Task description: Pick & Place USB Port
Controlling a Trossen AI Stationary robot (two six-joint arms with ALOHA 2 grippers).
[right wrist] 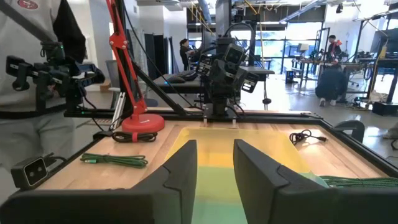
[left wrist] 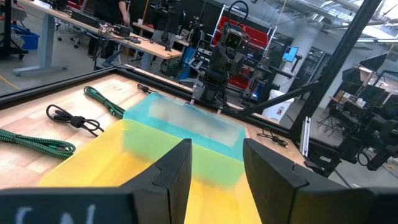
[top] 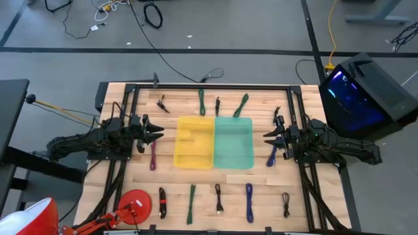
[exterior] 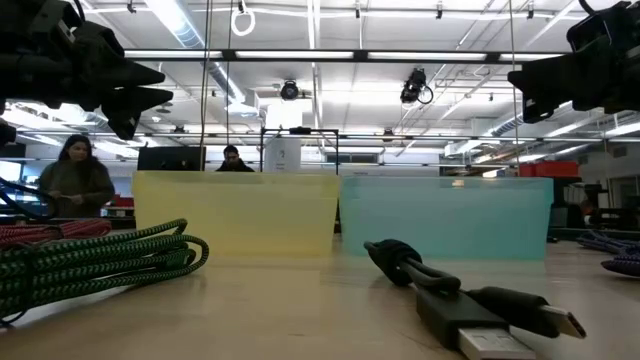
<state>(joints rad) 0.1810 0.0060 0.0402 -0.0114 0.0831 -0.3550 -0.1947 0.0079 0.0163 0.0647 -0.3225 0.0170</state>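
Several bundled USB cables lie flat on the wooden table around two bins: a yellow bin and a teal bin, set side by side. A purple cable lies just below my left gripper. A blue cable lies beside my right gripper. Both grippers are open, hang above the table and point at the bins from opposite sides. In the left wrist view the left gripper faces the yellow bin; in the right wrist view the right gripper looks over the bins. Neither holds anything.
Green cables and black cables lie along the far edge. A black cable with a red tie, a green cable, a black cable and a blue cable lie along the near edge. A red lamp base stands near-left. People stand beyond the table.
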